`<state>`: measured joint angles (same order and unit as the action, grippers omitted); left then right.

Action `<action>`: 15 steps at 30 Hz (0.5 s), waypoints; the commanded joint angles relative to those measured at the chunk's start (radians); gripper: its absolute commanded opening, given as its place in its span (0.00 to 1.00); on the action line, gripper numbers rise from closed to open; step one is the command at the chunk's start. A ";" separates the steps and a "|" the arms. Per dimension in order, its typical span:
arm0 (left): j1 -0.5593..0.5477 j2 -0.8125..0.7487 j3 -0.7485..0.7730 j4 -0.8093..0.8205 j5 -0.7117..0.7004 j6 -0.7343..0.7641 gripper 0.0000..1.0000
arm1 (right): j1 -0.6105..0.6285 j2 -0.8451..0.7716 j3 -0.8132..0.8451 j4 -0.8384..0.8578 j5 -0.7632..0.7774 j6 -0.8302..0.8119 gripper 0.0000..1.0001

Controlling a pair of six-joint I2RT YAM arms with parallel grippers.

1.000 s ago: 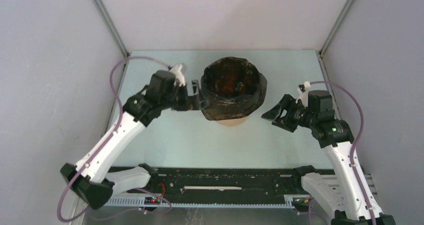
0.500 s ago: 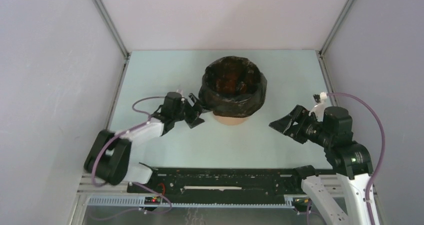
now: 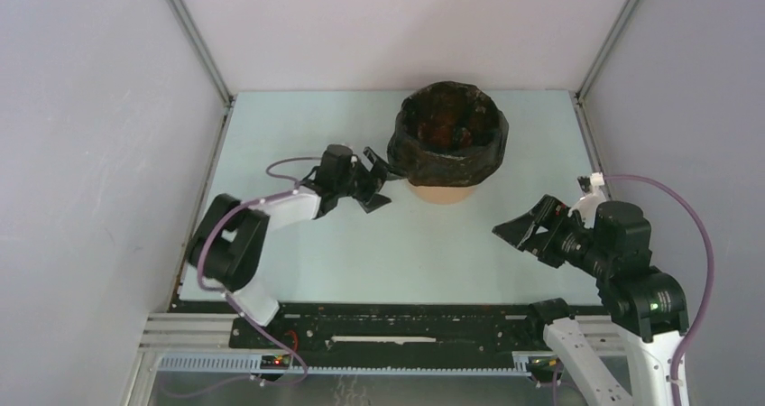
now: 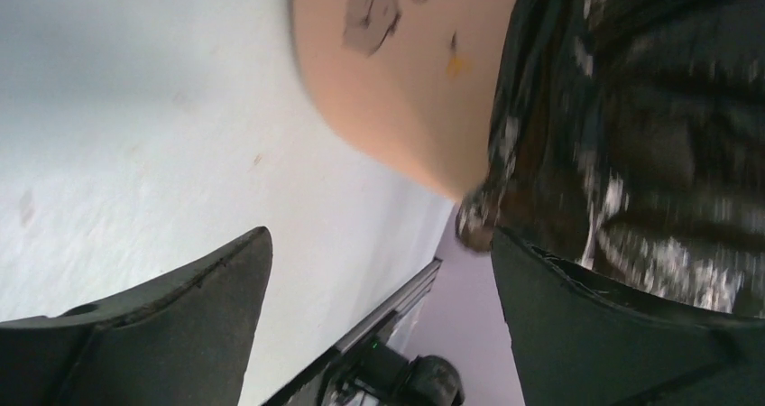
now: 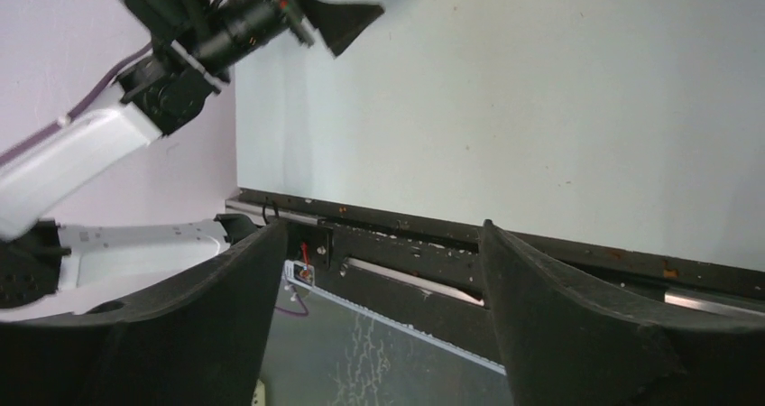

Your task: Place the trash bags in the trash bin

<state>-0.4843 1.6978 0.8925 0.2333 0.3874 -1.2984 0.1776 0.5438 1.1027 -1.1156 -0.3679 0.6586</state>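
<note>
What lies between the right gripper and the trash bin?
Only bare table. The top view shows the open right gripper apart from the trash bin, with nothing else in the gap.

the jaws stand wide apart. beyond the gap between them rises the orange trash bin (image 4: pixel 397 90), its wall marked with greyish patches. the glossy black trash bag (image 4: pixel 649 126), blurred, drapes over the bin just above one jaw; contact is unclear. pale surface (image 4: pixel 135 153) spreads above the other jaw.
</note>
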 commanded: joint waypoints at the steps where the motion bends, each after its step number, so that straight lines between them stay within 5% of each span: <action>1: 0.001 -0.283 -0.081 -0.293 -0.061 0.101 0.98 | 0.000 0.028 0.093 -0.044 0.035 -0.036 0.92; 5: 0.007 -0.648 -0.115 -0.606 -0.229 0.174 1.00 | 0.000 0.054 0.200 -0.101 0.092 -0.066 1.00; 9: 0.041 -0.918 0.005 -0.840 -0.410 0.247 1.00 | 0.001 0.067 0.294 -0.138 0.085 -0.077 0.99; 15: 0.043 -0.986 0.324 -0.943 -0.491 0.507 1.00 | 0.002 0.082 0.452 -0.150 0.061 -0.149 0.99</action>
<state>-0.4446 0.6857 1.0042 -0.5625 0.0002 -1.0203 0.1776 0.6052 1.4685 -1.2495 -0.3031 0.5804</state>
